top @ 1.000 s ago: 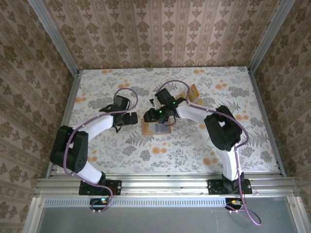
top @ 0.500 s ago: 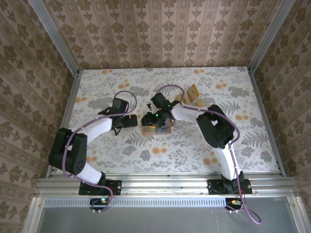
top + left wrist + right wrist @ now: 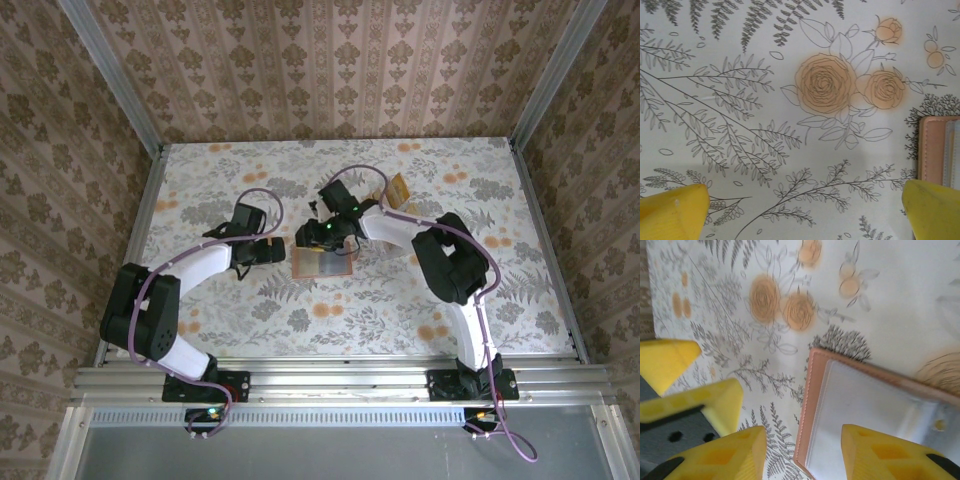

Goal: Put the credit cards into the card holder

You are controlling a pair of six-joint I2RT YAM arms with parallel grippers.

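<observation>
The card holder (image 3: 324, 264) lies open and flat on the flowered table, salmon-pink rim round a greyish inner face (image 3: 865, 400). My right gripper (image 3: 320, 236) hovers over its far left corner, open; in the right wrist view its gripper (image 3: 802, 450) straddles the holder's left edge, one fingertip (image 3: 875, 450) above the inner face, the other above the cloth. My left gripper (image 3: 276, 250) stands wide open just left of the holder, whose edge (image 3: 940, 147) shows at the right of the left wrist view, with bare cloth between that gripper's (image 3: 802, 215) tips. Tan credit cards (image 3: 398, 186) sit behind the right arm.
The left gripper's yellow fingers (image 3: 675, 360) show close by in the right wrist view. A purple cable (image 3: 360, 172) loops over the right arm near the cards. Metal rails (image 3: 150, 200) edge the table, with papered walls behind.
The right arm's elbow swung left and came partly back while its gripper stayed over the holder. The left gripper crept a little nearer the holder. The holder has not moved.
</observation>
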